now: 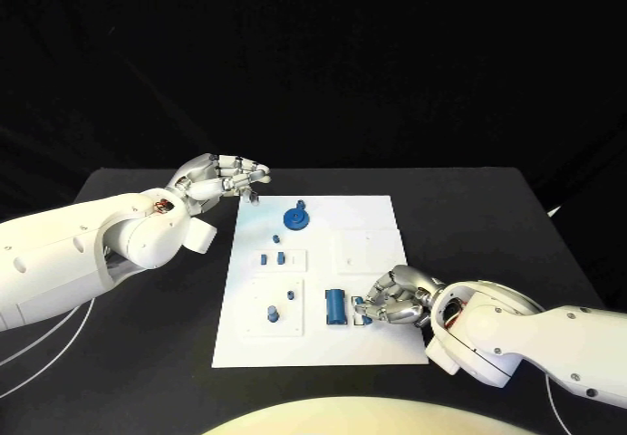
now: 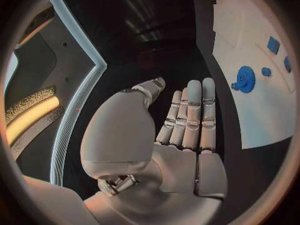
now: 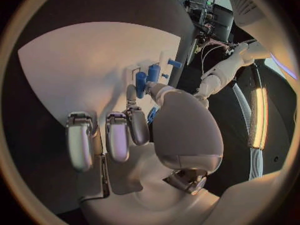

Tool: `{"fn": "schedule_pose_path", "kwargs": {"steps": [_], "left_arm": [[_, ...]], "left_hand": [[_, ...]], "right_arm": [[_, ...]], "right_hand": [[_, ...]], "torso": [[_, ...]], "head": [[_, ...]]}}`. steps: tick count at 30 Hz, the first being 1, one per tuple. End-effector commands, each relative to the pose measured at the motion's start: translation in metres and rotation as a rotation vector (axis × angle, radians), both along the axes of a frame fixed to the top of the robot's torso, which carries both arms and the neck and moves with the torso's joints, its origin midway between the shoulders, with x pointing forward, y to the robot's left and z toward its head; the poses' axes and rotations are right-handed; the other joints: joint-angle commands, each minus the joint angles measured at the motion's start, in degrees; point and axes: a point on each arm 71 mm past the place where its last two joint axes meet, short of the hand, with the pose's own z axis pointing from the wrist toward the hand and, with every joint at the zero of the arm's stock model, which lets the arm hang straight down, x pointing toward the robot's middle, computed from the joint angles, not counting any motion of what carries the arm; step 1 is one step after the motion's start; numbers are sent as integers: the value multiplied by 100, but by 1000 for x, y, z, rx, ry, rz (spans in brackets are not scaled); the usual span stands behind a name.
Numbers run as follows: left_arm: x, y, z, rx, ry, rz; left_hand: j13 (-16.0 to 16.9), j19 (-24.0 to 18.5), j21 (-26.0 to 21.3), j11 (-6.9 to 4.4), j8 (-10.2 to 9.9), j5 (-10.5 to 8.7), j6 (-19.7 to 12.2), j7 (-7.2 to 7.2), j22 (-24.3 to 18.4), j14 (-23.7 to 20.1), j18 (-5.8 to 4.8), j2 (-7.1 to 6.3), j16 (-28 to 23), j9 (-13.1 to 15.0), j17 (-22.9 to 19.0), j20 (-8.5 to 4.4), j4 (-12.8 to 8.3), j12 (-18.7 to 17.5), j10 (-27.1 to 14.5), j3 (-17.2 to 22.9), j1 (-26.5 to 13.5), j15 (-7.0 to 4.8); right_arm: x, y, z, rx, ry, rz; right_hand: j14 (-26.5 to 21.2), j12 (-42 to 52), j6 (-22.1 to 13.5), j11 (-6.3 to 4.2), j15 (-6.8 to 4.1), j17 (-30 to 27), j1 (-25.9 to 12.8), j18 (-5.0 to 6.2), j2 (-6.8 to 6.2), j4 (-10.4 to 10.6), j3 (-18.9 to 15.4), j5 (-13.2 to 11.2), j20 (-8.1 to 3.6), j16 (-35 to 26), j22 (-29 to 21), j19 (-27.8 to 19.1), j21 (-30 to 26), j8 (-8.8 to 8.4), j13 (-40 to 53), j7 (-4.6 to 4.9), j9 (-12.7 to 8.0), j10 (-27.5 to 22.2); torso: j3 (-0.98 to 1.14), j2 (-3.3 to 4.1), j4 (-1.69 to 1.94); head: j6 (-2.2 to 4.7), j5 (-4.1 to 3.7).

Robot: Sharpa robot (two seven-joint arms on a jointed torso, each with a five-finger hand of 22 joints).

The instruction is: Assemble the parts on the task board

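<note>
Right hand (image 1: 399, 299) hides the blue part's (image 1: 362, 313) end.

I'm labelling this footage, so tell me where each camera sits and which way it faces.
Head: looks down at the white board; both arms show.
Left wrist: behind the left robot hand, open off the board; blue gear in sight.
Right wrist: behind the right robot hand, fingers at the blue cylinder.
All share the board.

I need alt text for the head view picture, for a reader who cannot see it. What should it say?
A white task board lies on a black table; the robot's right hand has its fingers at a blue cylinder near the board's front edge. The left hand hovers, holding nothing, off the board's far left corner, near a blue gear. Smaller blue parts stand on the board's left half.
</note>
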Motion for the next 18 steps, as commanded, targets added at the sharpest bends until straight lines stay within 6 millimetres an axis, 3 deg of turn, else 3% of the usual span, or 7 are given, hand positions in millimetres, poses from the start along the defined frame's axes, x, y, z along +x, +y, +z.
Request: {"fn": "schedule_pose_path", "kwargs": {"steps": [1, 18], "left_arm": [[-1, -3, 1, -10, -2, -22], [-1, -4, 1, -12, 0, -29]], "left_hand": [[12, 49, -32, 12, 26, -10, -37, 119, -16, -32, 80, 51, 27, 10, 6, -10, 20, 47, -45, -37, 24, 7], [13, 50, -35, 13, 25, -11, -40, 118, -18, -33, 80, 53, 28, 10, 6, -10, 27, 48, -49, -41, 21, 8]], "right_arm": [[0, 2, -3, -14, 21, 12], [4, 3, -7, -41, 22, 18]], "right_hand": [[510, -18, 30, 53, 39, 1016, -166, -13, 18, 46, -14, -87, 23, -28, 1414, 462, -40, -45, 806, 12, -22, 69], [503, -67, 38, 58, 43, 986, -382, -1, -45, 31, -75, -297, 28, -44, 1398, 438, -96, -53, 782, 15, -24, 48]], "torso": [[-2, 1, -4], [5, 2, -3]], "head": [[-4, 14], [-15, 18]]}}
